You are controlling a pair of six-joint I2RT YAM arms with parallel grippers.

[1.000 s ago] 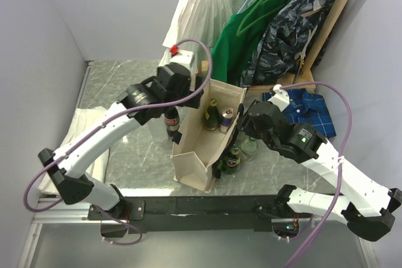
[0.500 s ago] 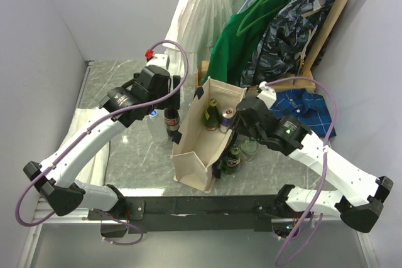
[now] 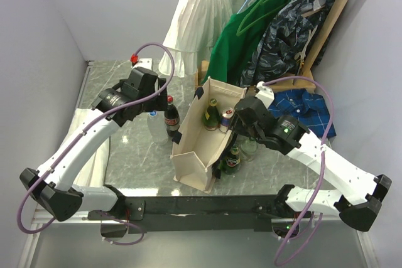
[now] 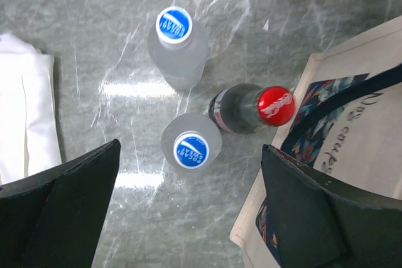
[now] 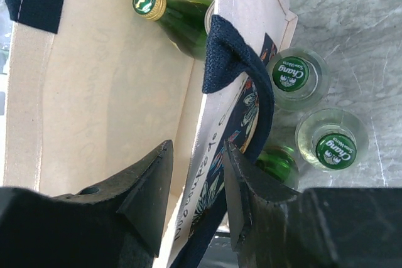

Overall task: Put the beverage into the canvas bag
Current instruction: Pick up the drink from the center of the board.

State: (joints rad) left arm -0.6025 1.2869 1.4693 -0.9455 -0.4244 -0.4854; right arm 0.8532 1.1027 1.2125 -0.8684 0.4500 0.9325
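Observation:
The cream canvas bag [image 3: 196,155] stands upright mid-table, its top gaping. Inside it are a green bottle [image 5: 176,20] with a gold cap and a can [image 3: 226,119]. Just left of the bag stand a cola bottle [image 4: 242,108] with a red cap and two clear bottles with blue caps [image 4: 190,149] [image 4: 174,26]. My left gripper [image 4: 191,211] hangs open above these, nothing between its fingers. My right gripper [image 5: 196,186] is open astride the bag's right wall [image 5: 235,42], beside the navy handle [image 5: 232,61].
Green-capped bottles [image 5: 291,73] [image 5: 335,149] stand outside the bag's right wall. A white folded cloth [image 3: 88,149] lies at the left. Hanging clothes [image 3: 245,29] fill the back. A blue plaid shirt [image 3: 311,111] lies at the right.
My left arm has drawn back to the left, away from the bag's left edge, uncovering the cola bottle. The right gripper has stayed at the bag's right wall.

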